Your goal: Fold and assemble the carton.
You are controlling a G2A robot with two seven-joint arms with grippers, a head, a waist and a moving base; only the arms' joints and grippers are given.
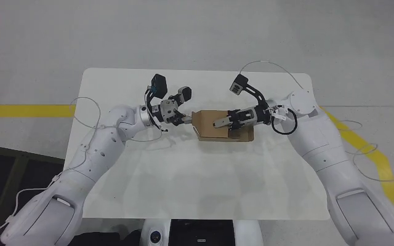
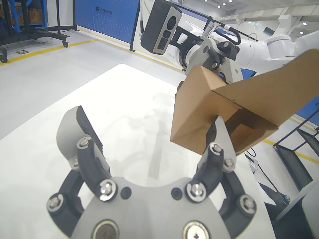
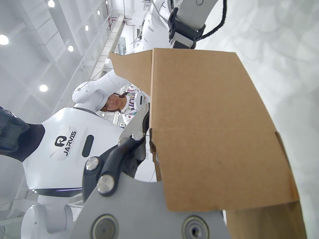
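The brown carton [image 1: 221,126] is held over the middle of the white table, partly folded, with one end flap open toward my left gripper. My right gripper [image 1: 230,122] is shut on the carton [image 3: 211,130]. One of its fingers [image 3: 135,135] presses a side wall, and the other is hidden behind the cardboard. My left gripper [image 1: 183,115] is open just beside the carton's left end. In the left wrist view, one of the left gripper's [image 2: 149,128] fingertips [image 2: 219,128] touches the carton [image 2: 197,110] at its open end. The other finger [image 2: 83,125] stands free above the table.
The white table [image 1: 184,178] has bare surface in front of and behind the carton. Its edges lie well away from both grippers. The right arm's wrist camera [image 2: 162,29] sits just behind the carton.
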